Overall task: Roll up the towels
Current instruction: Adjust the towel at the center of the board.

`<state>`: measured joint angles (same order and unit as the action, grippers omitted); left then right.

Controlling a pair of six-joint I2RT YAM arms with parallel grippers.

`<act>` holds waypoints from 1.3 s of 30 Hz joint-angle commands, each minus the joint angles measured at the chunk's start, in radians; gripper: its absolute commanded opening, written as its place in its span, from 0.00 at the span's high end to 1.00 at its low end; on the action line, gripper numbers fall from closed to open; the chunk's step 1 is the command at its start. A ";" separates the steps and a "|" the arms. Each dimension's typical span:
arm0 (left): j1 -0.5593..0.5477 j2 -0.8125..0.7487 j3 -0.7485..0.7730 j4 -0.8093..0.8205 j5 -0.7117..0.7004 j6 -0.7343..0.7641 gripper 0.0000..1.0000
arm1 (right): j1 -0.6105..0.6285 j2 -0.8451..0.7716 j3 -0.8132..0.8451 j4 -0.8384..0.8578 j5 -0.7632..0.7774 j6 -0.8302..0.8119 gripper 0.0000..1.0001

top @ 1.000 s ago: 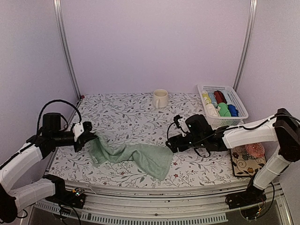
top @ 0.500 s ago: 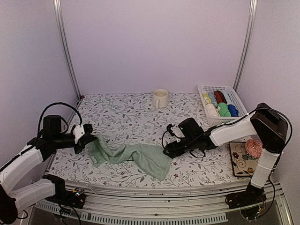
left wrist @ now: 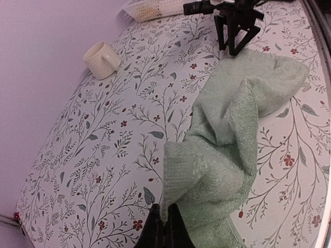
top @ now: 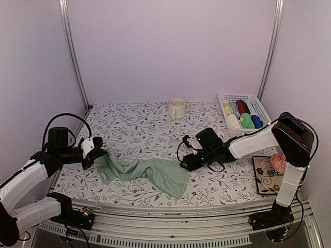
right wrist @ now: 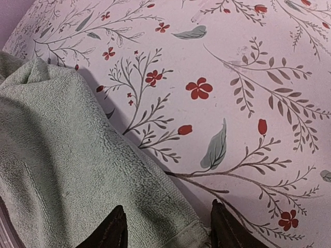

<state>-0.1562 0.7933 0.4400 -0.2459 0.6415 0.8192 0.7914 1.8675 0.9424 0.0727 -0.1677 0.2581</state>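
Note:
A pale sage green towel (top: 150, 173) lies crumpled and stretched across the front of the floral table. My left gripper (top: 98, 151) is shut on the towel's left corner and holds it slightly raised; in the left wrist view the cloth (left wrist: 232, 124) rises from between the closed black fingers (left wrist: 155, 232). My right gripper (top: 184, 163) is open at the towel's right edge, low over the table; in the right wrist view the hem (right wrist: 93, 175) lies between its spread fingertips (right wrist: 114, 227). The cream towel is rolled up in the white basket.
A cream mug (top: 176, 109) stands at the back centre. A white basket (top: 262, 111) of coloured rolled cloths sits at the back right. A patterned mat (top: 270, 178) with a pink object lies at the right edge.
My right arm has come down, bringing its open gripper onto the towel's right edge. The left gripper has kept its hold and barely moved.

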 commanded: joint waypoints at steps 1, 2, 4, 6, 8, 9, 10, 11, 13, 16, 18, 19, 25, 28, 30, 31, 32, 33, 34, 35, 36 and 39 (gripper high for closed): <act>-0.014 -0.008 -0.010 0.012 -0.004 0.002 1.00 | -0.006 -0.013 -0.024 -0.021 -0.036 0.018 0.47; -0.013 -0.009 -0.012 0.013 -0.004 0.002 1.00 | -0.006 -0.012 -0.025 -0.018 -0.043 0.018 0.48; -0.014 -0.011 -0.015 0.019 -0.007 0.003 1.00 | -0.007 -0.003 -0.025 -0.017 -0.062 0.019 0.52; -0.014 -0.009 -0.018 0.025 -0.009 0.001 1.00 | -0.007 0.003 -0.025 -0.017 -0.070 0.019 0.58; -0.016 -0.003 -0.018 0.028 -0.009 0.001 1.00 | -0.010 0.007 -0.027 -0.012 -0.072 0.017 0.66; -0.017 0.001 -0.018 0.027 -0.011 0.001 1.00 | -0.012 0.008 -0.028 -0.009 -0.075 0.015 0.73; -0.017 0.004 -0.018 0.027 -0.016 0.002 1.00 | -0.016 0.010 -0.031 -0.003 -0.085 0.015 0.81; -0.017 0.006 -0.019 0.028 -0.023 0.003 1.00 | -0.019 0.011 -0.033 0.001 -0.093 0.015 0.93; -0.019 0.009 -0.021 0.028 -0.034 0.005 1.00 | -0.022 0.007 -0.034 0.002 -0.095 0.012 0.97; -0.022 0.012 -0.022 0.022 -0.044 0.011 0.94 | -0.025 -0.019 -0.039 0.009 -0.086 0.004 0.98; -0.022 0.016 -0.023 0.021 -0.054 0.020 0.83 | -0.026 -0.044 -0.044 0.008 -0.074 -0.002 0.98; -0.022 0.019 -0.023 0.020 -0.061 0.029 0.80 | -0.026 -0.059 -0.049 0.008 -0.067 -0.004 0.98; -0.020 0.037 -0.024 -0.033 -0.097 0.090 0.51 | -0.030 -0.155 -0.090 0.015 -0.005 -0.019 0.98; -0.021 0.040 -0.017 -0.101 -0.064 0.160 0.32 | -0.031 -0.177 -0.098 0.016 0.011 -0.027 0.98; -0.021 0.045 -0.007 -0.150 -0.052 0.216 0.20 | -0.032 -0.183 -0.101 0.016 0.019 -0.032 0.98; -0.021 0.052 -0.001 -0.180 -0.047 0.244 0.15 | -0.031 -0.183 -0.103 0.018 0.024 -0.033 0.98; -0.021 0.062 0.008 -0.207 -0.044 0.266 0.12 | -0.031 -0.183 -0.105 0.019 0.027 -0.035 0.98; -0.020 0.072 0.018 -0.236 -0.042 0.286 0.11 | -0.032 -0.183 -0.108 0.020 0.029 -0.037 0.98; -0.020 0.083 0.028 -0.262 -0.040 0.302 0.11 | -0.031 -0.182 -0.109 0.022 0.030 -0.036 0.98; -0.020 0.095 0.032 -0.282 -0.033 0.320 0.13 | -0.031 -0.182 -0.112 0.024 0.029 -0.036 0.98; -0.021 0.100 0.035 -0.298 -0.025 0.327 0.15 | -0.032 -0.182 -0.112 0.024 0.028 -0.035 0.98; -0.022 0.107 0.034 -0.329 0.004 0.351 0.25 | -0.032 -0.180 -0.113 0.024 0.029 -0.033 0.98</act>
<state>-0.1696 0.8917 0.4477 -0.4740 0.5915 1.0954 0.7650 1.7054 0.8413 0.0818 -0.1589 0.2344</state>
